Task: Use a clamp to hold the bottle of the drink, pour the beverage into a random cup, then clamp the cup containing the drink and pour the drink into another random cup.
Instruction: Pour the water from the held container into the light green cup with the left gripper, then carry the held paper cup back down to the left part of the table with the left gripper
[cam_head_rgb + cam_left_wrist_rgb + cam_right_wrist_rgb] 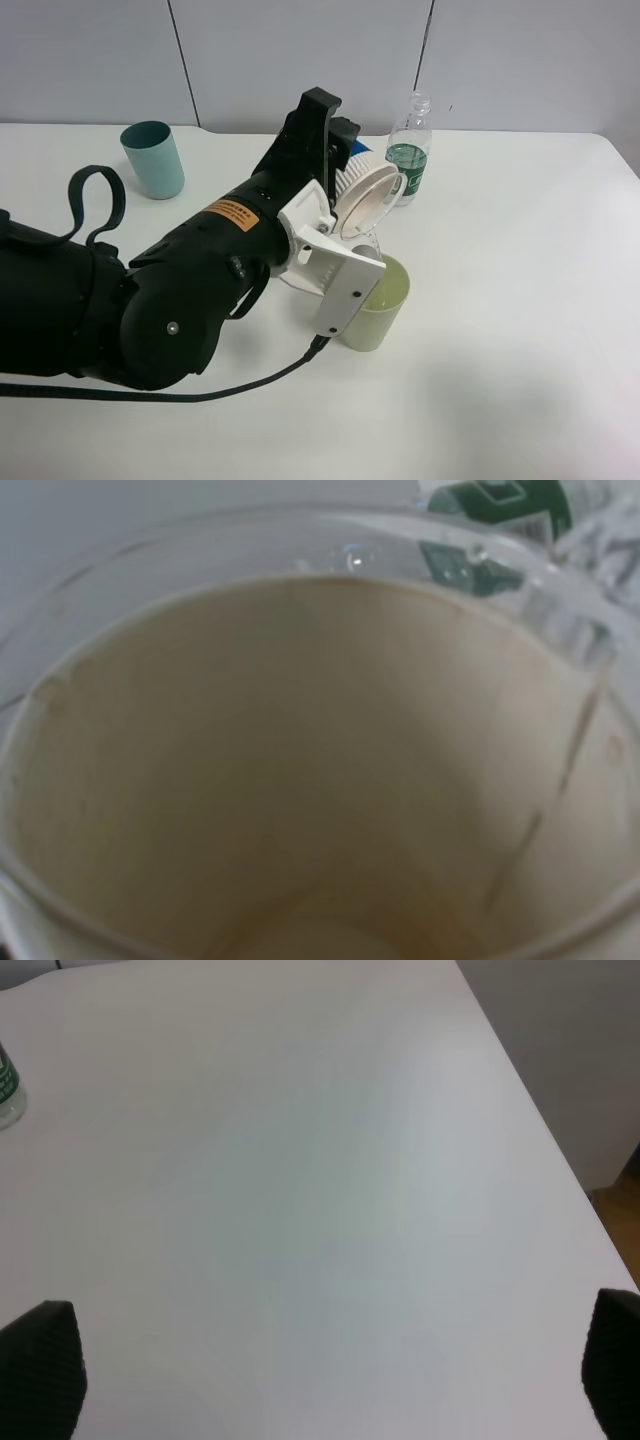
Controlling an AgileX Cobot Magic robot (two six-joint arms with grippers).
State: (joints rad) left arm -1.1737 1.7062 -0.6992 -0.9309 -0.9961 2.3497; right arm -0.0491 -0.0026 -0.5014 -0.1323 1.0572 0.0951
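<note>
1. While the blue-banded cup (368,192) is tipped mouth-down over the yellow-green cup (378,304), I'd judge the task to be in its last step: the second pour. The bottle pour looks done, since the bottle (409,148) stands upright and uncapped on the counter (520,300).
2. Blue-banded cup: white paper, white ribbed sleeve, blue band at the base, cream inside. It's lifted off the counter, just above and behind the yellow-green cup's rim. Left wrist view looks straight into it; its clear plastic rim shows at the lip.
3. Left gripper (345,160): jaws clamped on the blue-banded cup.
4. Yellow-green cup: upright, mid-counter, toward the near edge. Fill level can't be read.
5. Bottle: near the far edge, just behind the tipped cup, green label.
6. Teal cup (153,158): far-left area, well apart, unused.
7. Right gripper (320,1360): jaws wide open, empty, over bare counter near the right edge.
8. Left to do: finish draining, set the cup down.
</note>
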